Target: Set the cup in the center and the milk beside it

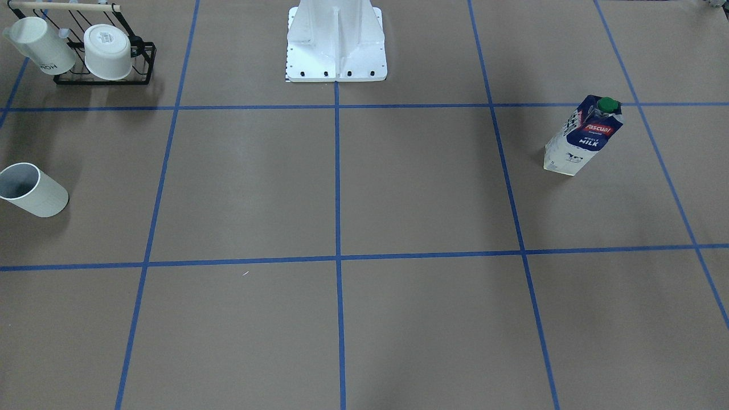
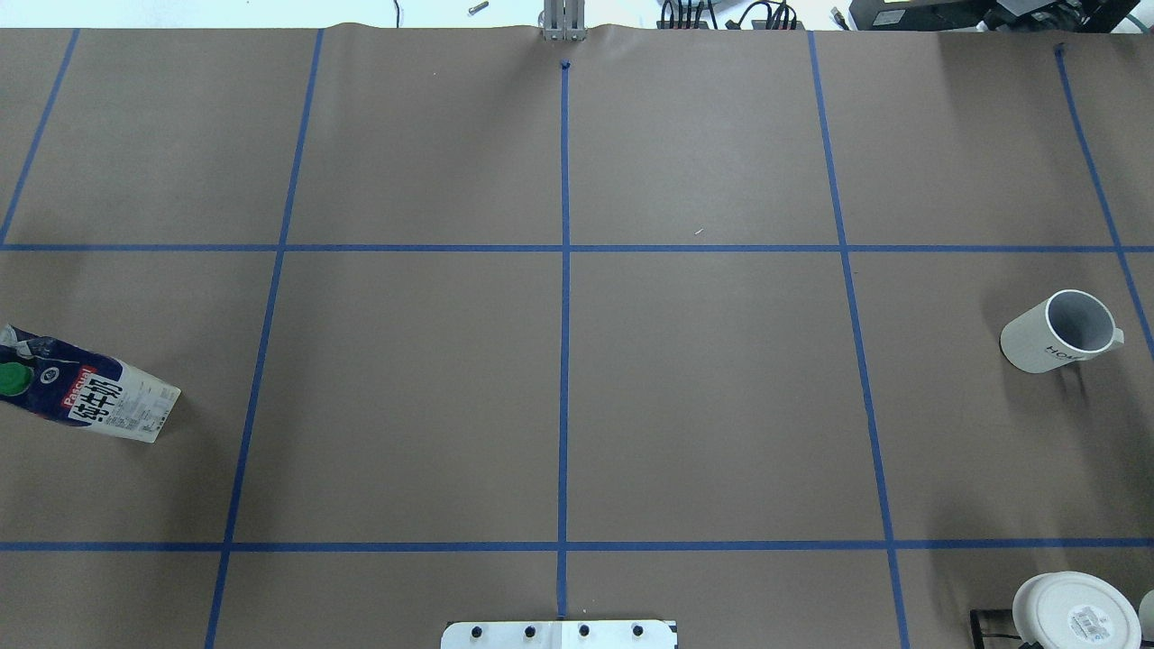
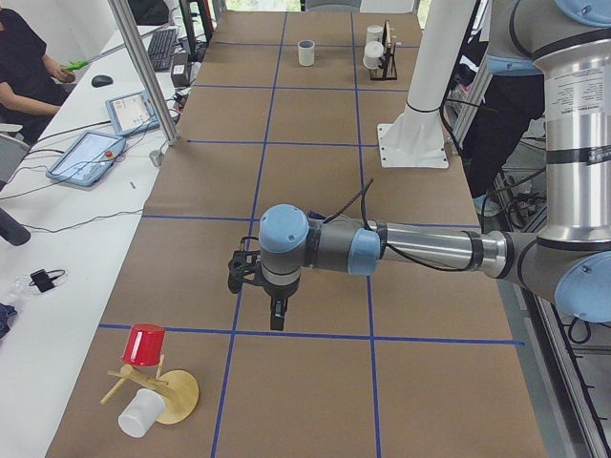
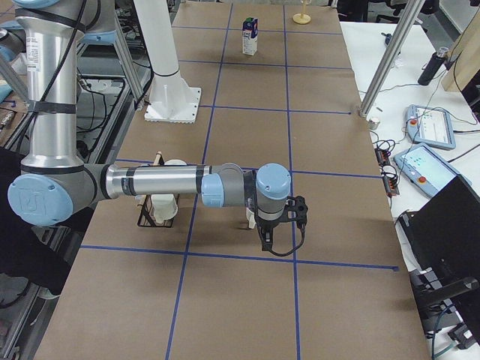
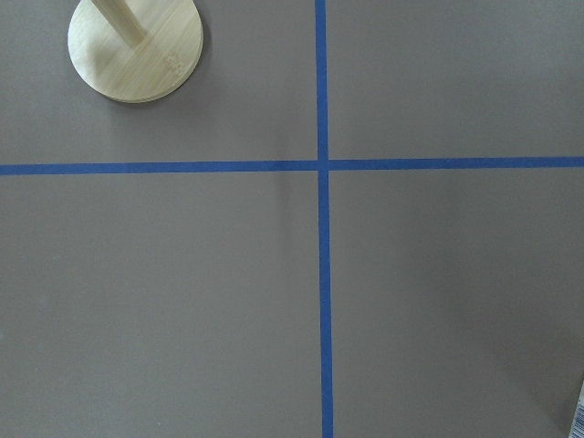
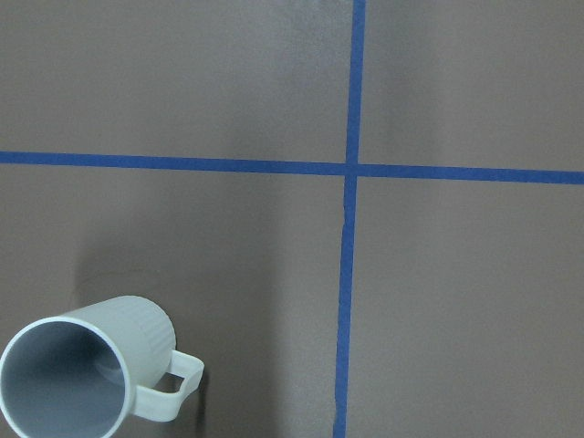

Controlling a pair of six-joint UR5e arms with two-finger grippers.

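The cup [image 1: 34, 191] is a white mug with a grey inside, standing upright on the table's right side; it also shows in the overhead view [image 2: 1059, 332] and the right wrist view [image 6: 87, 374]. The milk [image 1: 584, 136] is a blue and white carton with a green cap, upright on the left side, seen again in the overhead view [image 2: 86, 392]. My right gripper [image 4: 266, 246] hangs above the table just past the cup. My left gripper [image 3: 277, 324] hangs above the table's left end. I cannot tell whether either is open or shut.
A black wire rack [image 1: 105, 51] with two other white mugs stands near the robot's right. A wooden stand [image 3: 158, 386] with a red cup and a white cup is at the left end. The white robot base [image 1: 336, 45] is mid-table at the robot's edge.
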